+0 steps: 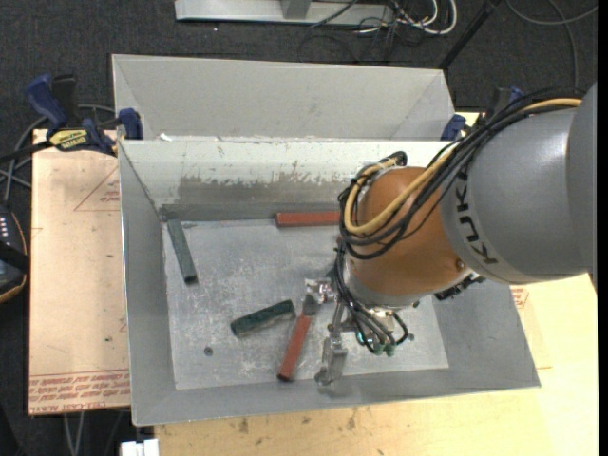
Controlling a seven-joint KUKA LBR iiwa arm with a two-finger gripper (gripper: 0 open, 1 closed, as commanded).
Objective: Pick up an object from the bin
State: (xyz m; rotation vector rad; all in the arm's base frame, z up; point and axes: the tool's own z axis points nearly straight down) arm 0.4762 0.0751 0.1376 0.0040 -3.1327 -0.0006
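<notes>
The dark floor [57,27] lies all around a grey metal bin [147,293]. The big arm [532,207] comes in from the right. Its gripper [331,354] is down near the front wall, just beside a red stick [294,347]. I cannot tell if it is squeezed or loose. A dark green block [263,318] lies nearby.

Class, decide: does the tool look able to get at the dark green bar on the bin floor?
Probably yes: nothing lies on the dark green bar, left of the tool; only the orange-red stick lies between them.
</notes>
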